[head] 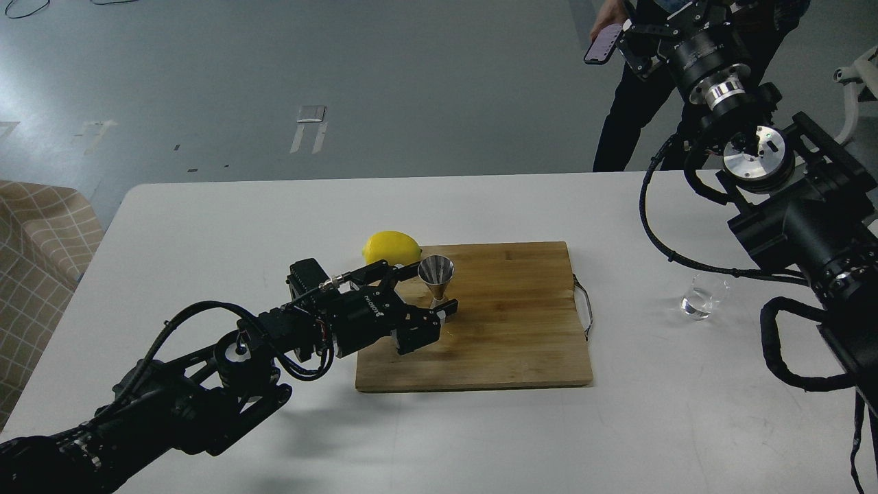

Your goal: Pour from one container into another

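The steel jigger [436, 272] stands upright on the wooden cutting board [507, 329], near its far left corner. My left gripper [432, 291] is open around the jigger's waist. One finger lies to the left near the lemon, the other low in front of the jigger's base. The clear glass tumbler [701, 296] sits on the white table [226, 219], right of the board and apart from both grippers. My right gripper [634, 42] is raised high at the top right, dark against a person's clothes, so its fingers cannot be told apart.
A yellow lemon [389, 245] lies at the board's far left corner, just behind my left gripper. A person [631, 116] holding a phone [598, 46] stands behind the table's far right edge. A checked cloth [34, 254] lies at the left.
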`<control>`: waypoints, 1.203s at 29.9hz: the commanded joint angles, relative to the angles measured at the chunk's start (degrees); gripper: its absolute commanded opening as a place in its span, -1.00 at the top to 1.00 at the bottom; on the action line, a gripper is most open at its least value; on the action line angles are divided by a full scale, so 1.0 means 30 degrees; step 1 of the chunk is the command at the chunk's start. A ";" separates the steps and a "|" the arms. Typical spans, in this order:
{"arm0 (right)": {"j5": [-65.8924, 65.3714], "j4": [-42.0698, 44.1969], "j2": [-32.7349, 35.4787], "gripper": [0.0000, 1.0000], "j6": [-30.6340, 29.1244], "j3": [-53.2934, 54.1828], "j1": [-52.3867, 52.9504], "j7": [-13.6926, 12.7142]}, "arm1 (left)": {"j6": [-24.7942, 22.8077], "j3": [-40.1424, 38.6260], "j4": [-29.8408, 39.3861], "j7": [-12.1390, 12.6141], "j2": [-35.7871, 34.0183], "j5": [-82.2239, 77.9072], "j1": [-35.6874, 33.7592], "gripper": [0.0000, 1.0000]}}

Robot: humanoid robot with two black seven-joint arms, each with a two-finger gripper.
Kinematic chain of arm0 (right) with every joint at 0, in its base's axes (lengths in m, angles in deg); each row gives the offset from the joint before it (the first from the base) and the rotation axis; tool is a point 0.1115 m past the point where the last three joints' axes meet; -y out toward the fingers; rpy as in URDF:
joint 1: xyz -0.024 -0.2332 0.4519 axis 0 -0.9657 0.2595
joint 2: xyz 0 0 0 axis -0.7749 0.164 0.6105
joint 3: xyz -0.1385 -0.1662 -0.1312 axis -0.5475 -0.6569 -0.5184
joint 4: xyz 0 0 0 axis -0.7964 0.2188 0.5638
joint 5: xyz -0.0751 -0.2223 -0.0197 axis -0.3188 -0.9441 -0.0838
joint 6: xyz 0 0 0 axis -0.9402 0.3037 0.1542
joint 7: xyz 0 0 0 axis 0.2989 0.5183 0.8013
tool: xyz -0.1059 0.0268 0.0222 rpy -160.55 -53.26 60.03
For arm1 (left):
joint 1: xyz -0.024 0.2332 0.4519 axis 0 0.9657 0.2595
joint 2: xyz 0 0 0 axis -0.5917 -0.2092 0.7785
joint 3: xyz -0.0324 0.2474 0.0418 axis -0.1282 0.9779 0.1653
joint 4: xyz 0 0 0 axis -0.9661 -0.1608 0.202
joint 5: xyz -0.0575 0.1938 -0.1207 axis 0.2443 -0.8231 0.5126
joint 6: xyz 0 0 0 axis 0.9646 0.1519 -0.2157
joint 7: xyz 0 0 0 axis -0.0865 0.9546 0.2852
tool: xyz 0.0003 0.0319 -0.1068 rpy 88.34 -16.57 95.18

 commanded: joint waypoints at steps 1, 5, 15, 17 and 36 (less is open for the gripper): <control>-0.0025 0.0029 0.0000 -1.00 0.0104 -0.0055 0.0165 0.0000 | 0.0151 -0.0031 0.0054 0.0000 -0.0140 -0.0001 0.0026 -0.95; -0.0200 0.0059 0.0146 -1.00 0.1098 -0.0113 0.0721 -0.0030 | 0.0387 -0.0031 0.0344 0.0000 -0.0550 -0.0001 0.0026 -0.95; -0.1138 0.0030 0.0089 -1.00 0.2944 -0.1076 0.1103 -0.0117 | 0.0357 -0.0001 0.1401 0.0000 -0.1692 -0.0001 0.0143 -0.95; -0.1138 0.0001 0.0059 -1.00 0.3180 -0.1373 0.1104 -0.0147 | 0.0387 -0.0001 0.1431 0.0000 -0.1840 -0.0001 0.0173 -0.95; -0.1021 -0.0117 -0.0029 -1.00 0.4616 -0.2809 0.1602 -0.0909 | 0.0357 0.0028 0.3861 0.0000 -0.3596 -0.0001 0.0641 -0.95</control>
